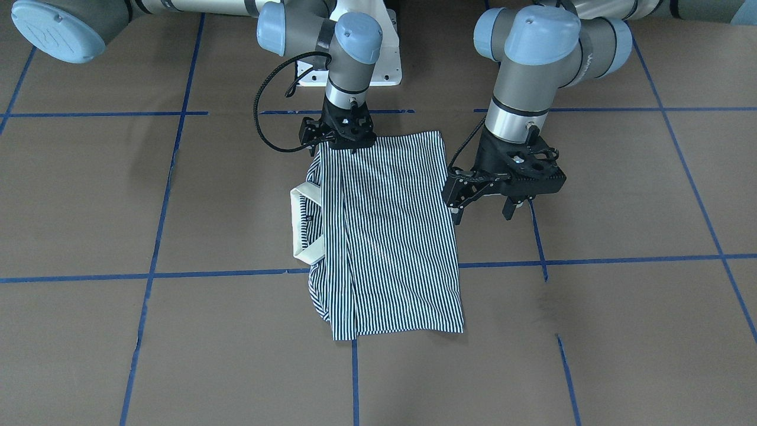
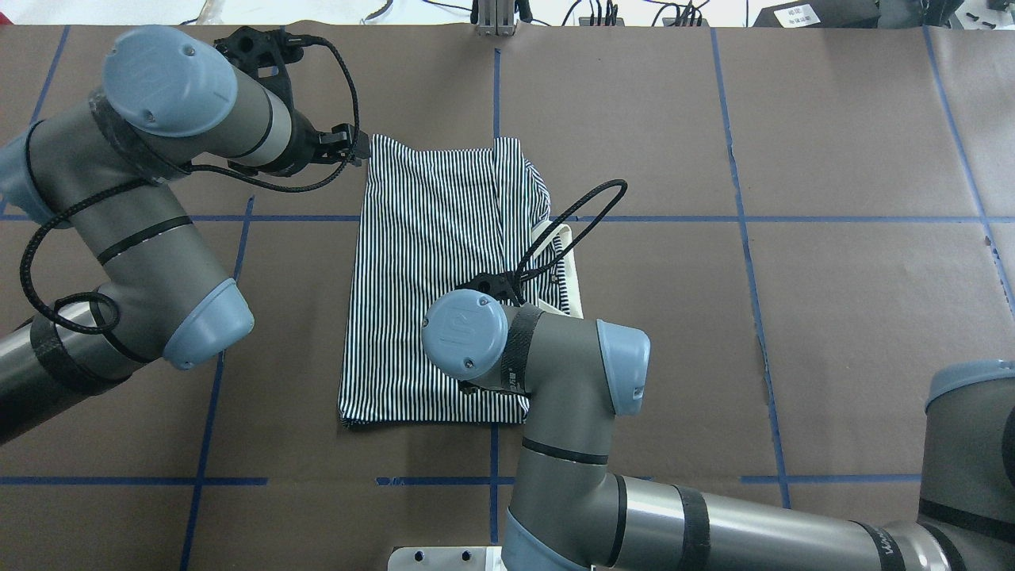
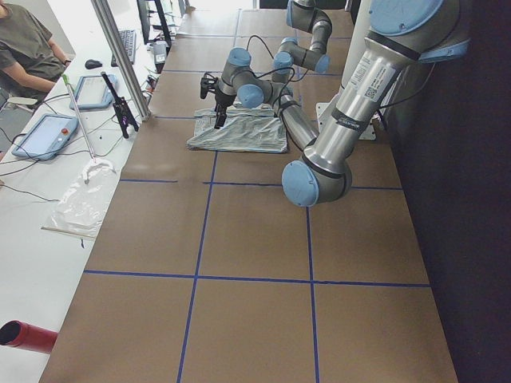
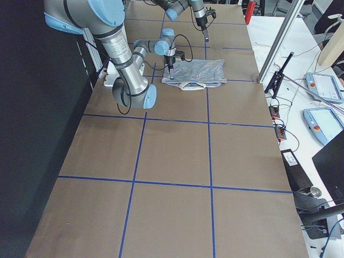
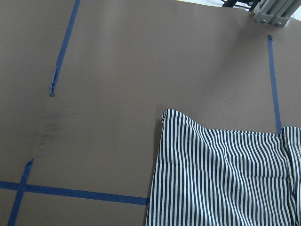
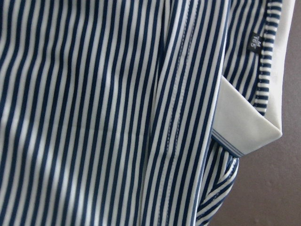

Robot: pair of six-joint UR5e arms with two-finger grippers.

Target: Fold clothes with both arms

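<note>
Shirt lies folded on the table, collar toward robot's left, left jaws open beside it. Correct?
Not quite: the overhead view shows the collar on the robot's right side. The shirt is folded on the table, and the left arm holds its jaws open beside it.

a robotics lab: blue-taped table (image 1: 621,195), a teach pendant (image 4: 324,86), an operator (image 3: 28,48) at the bench.
</note>
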